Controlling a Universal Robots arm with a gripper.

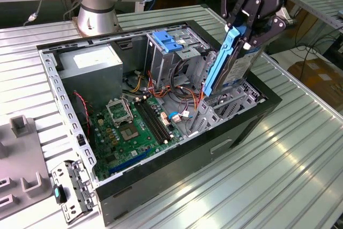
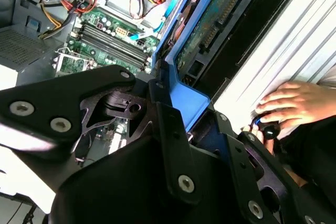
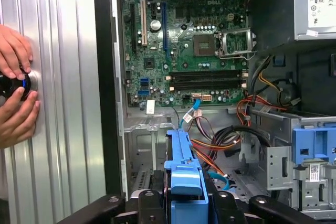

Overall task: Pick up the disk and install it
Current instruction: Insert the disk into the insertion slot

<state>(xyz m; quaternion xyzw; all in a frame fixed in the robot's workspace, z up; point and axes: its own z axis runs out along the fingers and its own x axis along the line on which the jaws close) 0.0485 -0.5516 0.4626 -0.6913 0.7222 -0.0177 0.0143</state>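
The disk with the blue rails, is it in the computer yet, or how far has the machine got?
Picking up looks done: the gripper is shut on the disk, which is off the table. In hand: it is held tilted, lower end at the drive bay in the open computer case. Left: seating it, since most of the disk stands above the case rim.

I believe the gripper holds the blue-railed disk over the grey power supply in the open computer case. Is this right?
Not quite. In the exterior view the gripper holds the disk, tilted, over the metal drive cage at the end of the computer case on the exterior view's right; the grey power supply sits apart, toward that view's left.
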